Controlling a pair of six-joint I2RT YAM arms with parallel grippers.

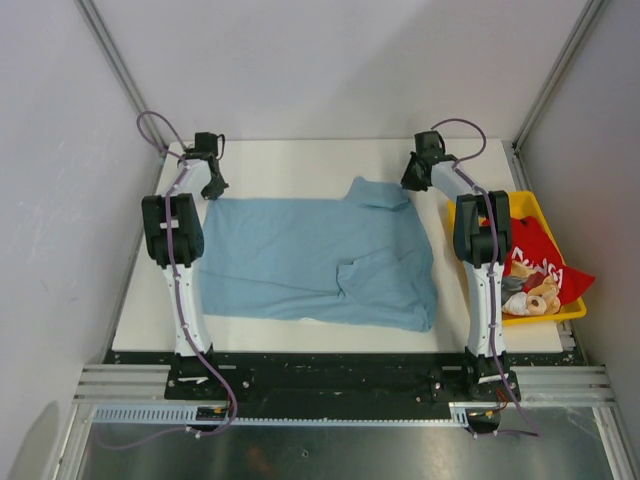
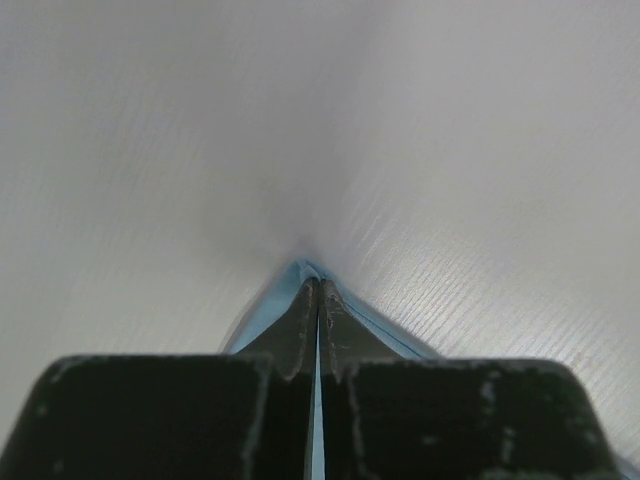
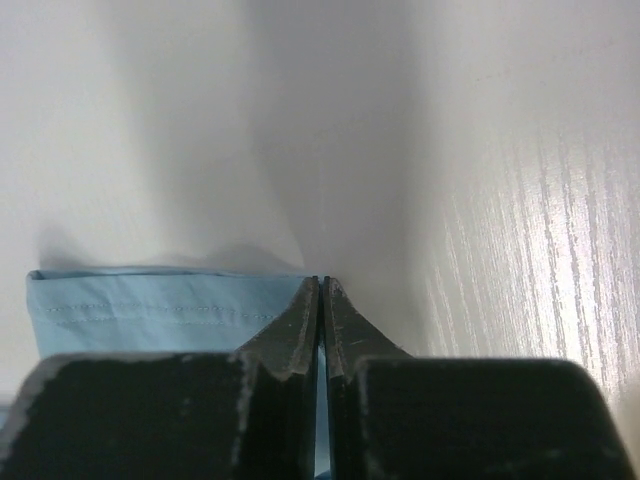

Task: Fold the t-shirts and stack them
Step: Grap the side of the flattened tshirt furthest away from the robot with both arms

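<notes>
Looking at how this will handle: the light blue short-sleeved cloth t-shirt [image 1: 310, 260] lies spread over the middle of the white table [image 1: 300, 155], with a flap folded over the body toward the near right and a bunched bit at the far right. It's soft, light and floppy, so it'll sag and drag wherever it isn't held, and a thin edge can slip out of a pinch. Best bet imo is the corners and hem along the far edge, one per arm, so the cloth hangs evenly between them.

The left claw [image 1: 212, 188] sits at the far left corner and the right claw [image 1: 408, 183] at the far right by the bunched bit. From the top view you can't tell if either has cloth. The wrist views settle it. The left claw is shut tight with blue pinched at the tips. The right claw is shut too, with the stitched hem ending right at its fingers and a sliver of blue between them, so I'd say it has the edge.

What the wrist views miss is the red cloth t-shirt with white lettering [image 1: 530, 250], sitting in the yellow plastic bin [image 1: 528, 200] at the right.
</notes>
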